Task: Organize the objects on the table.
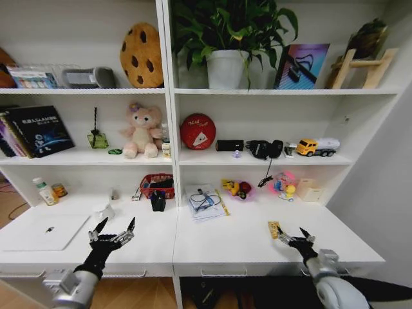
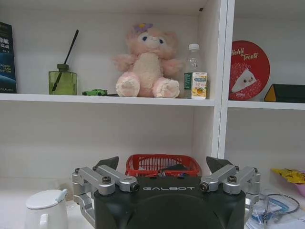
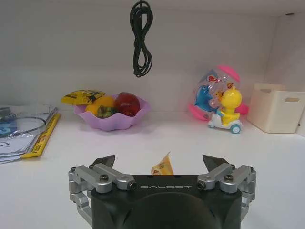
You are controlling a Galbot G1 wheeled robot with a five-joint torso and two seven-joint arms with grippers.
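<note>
A: Start with the head view. Where do the arms stand?

B: Both hang low over the front of the desk (image 1: 225, 248). The left gripper (image 1: 114, 230) has its fingers spread wide with nothing between them. Just beyond its fingertips is the white cup (image 1: 103, 210), and off to their outer side lies the silver laptop (image 1: 44, 232), flat and closed. The right gripper (image 1: 291, 234) is also spread and empty, with the flat yellowish piece (image 1: 274, 229) just beside its inner fingertip.

A: Why poised like that?

B: My guess: each is lined up on the nearest loose item, open and ready for a pick.

A: And the left wrist view?

B: The cup (image 2: 45, 209) sits just outside one fingertip, lid on. Straight past the fingers is a red basket (image 2: 163, 165) holding something dark I can't identify. On the shelf above, the tiny green toy car (image 2: 95, 92) rests beside the pink plush bear (image 2: 146, 59), and a small green-labelled bottle (image 2: 194, 71) stands on the bear's other side.

A: Right wrist view?

B: The yellowish piece (image 3: 163, 166) pokes up between the parted fingers, close to the palm. Farther ahead a purple bowl (image 3: 112, 116) holds fruit and a yellow packet, and a cream box (image 3: 278, 107) stands well off to one side, contents hidden.
</note>
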